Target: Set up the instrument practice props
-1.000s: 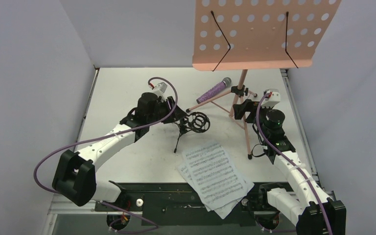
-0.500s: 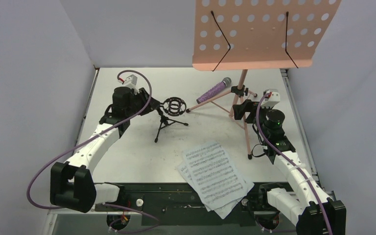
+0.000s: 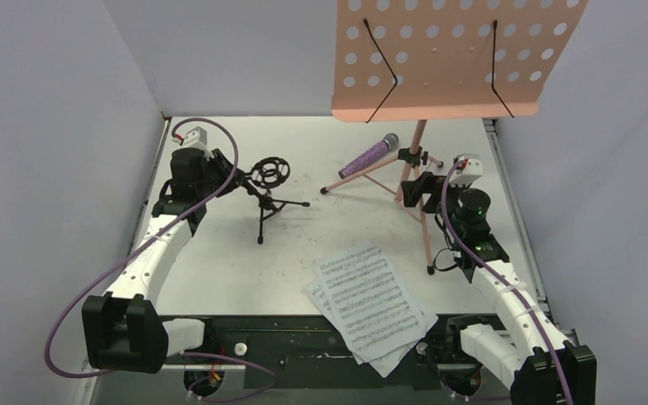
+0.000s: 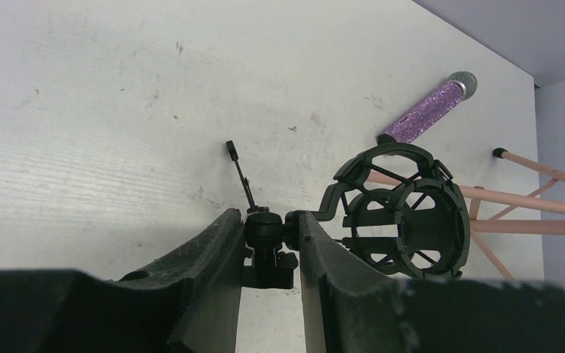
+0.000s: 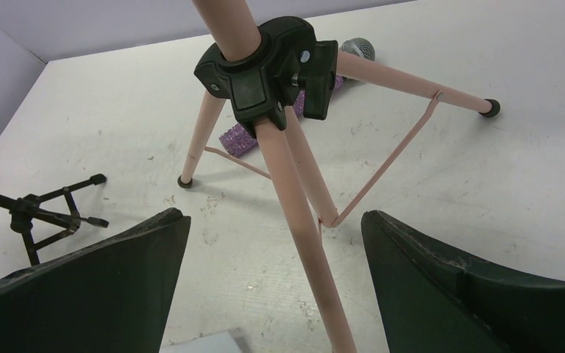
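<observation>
The small black tripod mic stand [image 3: 265,187] is held tilted at the table's left, its round cage holder [image 4: 404,220] empty. My left gripper [image 4: 268,234] is shut on its neck just below the holder. The glittery purple microphone [image 3: 369,155] lies on the table under the pink perforated music stand [image 3: 456,59], also seen in the left wrist view [image 4: 427,107]. My right gripper [image 5: 276,228] is open, its jaws either side of a pink tripod leg [image 5: 305,191] without touching it. White sheet-music pages [image 3: 369,302] lie at the near edge.
Grey walls close in the table on the left, back and right. The music stand's three pink legs [image 3: 426,228] spread over the right half. A black base plate [image 3: 304,350] runs along the near edge, partly under the pages.
My left arm has carried the mic stand leftward and toward the back, from the table's middle to its left side, and it is now held tilted. The right arm has not moved.
</observation>
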